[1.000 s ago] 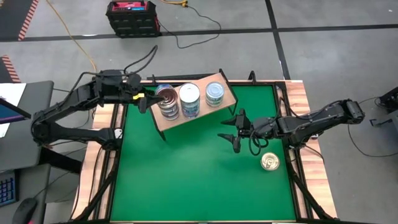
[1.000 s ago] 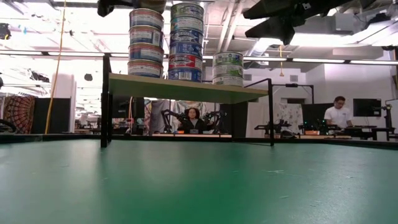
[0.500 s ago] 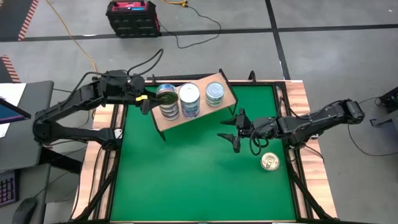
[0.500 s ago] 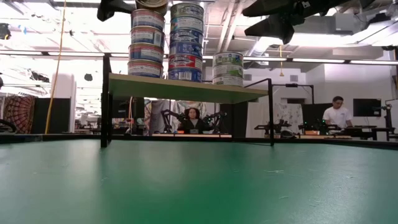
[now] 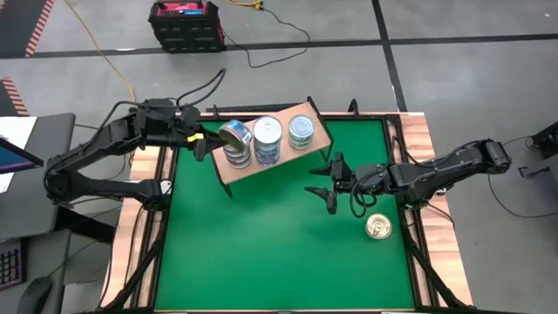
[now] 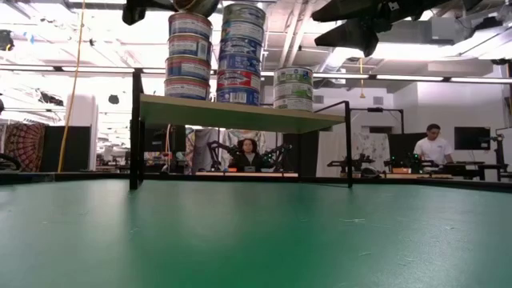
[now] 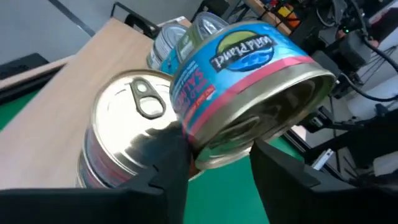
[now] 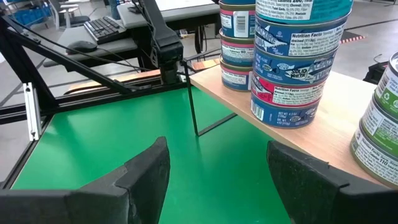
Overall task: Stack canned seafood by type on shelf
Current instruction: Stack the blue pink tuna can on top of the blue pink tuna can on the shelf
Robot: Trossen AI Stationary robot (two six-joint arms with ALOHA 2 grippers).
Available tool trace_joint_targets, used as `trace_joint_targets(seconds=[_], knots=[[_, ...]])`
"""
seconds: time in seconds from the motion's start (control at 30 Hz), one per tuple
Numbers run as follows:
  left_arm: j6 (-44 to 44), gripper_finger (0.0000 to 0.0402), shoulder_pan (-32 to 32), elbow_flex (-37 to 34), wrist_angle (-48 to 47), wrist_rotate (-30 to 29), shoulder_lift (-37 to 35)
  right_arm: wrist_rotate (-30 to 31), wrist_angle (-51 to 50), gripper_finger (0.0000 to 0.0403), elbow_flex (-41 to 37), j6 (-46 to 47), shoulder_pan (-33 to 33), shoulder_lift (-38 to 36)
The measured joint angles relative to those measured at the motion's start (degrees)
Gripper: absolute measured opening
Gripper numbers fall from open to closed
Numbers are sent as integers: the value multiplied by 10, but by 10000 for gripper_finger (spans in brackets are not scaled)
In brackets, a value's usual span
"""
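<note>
Left pincer (image 7: 214,165) grips a tilted blue-labelled tin (image 7: 249,93), leaning over the leftmost stack (image 5: 234,153) on the shelf (image 5: 316,139). Right pincer (image 5: 324,185) hovers spread wide over the green tabletop (image 5: 261,253), one loose tin (image 5: 378,228) nearby.

The tilted tin (image 7: 249,87) has a blue label with a pink band; the table (image 5: 261,235) is green.

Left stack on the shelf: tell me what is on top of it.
A tilted blue-and-pink can leans over the left stack, between the left gripper's fingers. Beneath it shows the stack's silver pull-tab lid, partly covered by the can. Whether the two touch cannot be seen.
</note>
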Motion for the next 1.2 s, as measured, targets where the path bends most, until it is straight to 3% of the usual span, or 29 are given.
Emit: trace_joint_targets(seconds=[0.27, 1.03, 1.2], knots=[[-9, 116, 13, 0, -7, 31, -4, 0, 0, 292, 0, 0, 0, 0], [21, 114, 12, 0, -14, 47, -24, -14, 52, 292, 0, -28, 4, 10], [38, 114, 12, 0, -26, 18, -52, -14, 50, 292, 0, -30, 5, 10]])
